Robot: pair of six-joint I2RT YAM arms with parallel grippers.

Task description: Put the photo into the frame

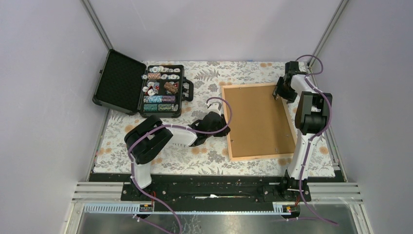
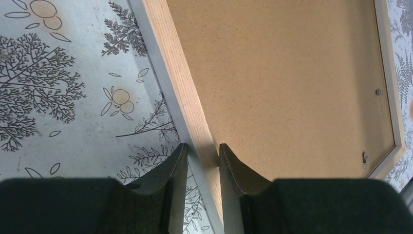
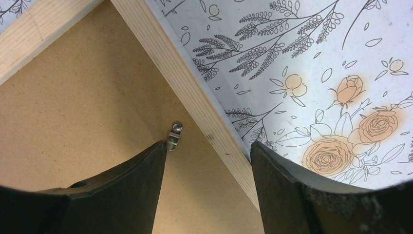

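The light-wood frame [image 1: 258, 157] lies face down on the flowered cloth, right of centre, with the brown backing board [image 1: 258, 119] in it. The photo is not in view. My left gripper [image 1: 223, 123] is at the frame's left rail; in the left wrist view its jaws [image 2: 200, 148] stand close on either side of the rail [image 2: 173, 63]. My right gripper [image 1: 278, 93] is open near the far right corner. In the right wrist view it [image 3: 208, 144] straddles the right rail [image 3: 185, 85], one fingertip beside a metal turn clip [image 3: 174, 135] on the board [image 3: 83, 107].
An open black case of poker chips [image 1: 146, 87] stands at the back left. The flowered cloth [image 1: 204, 156] covers the table. Two more small metal clips [image 2: 378, 91] [image 2: 365, 157] sit by the frame's near right corner. Grey walls close in on both sides.
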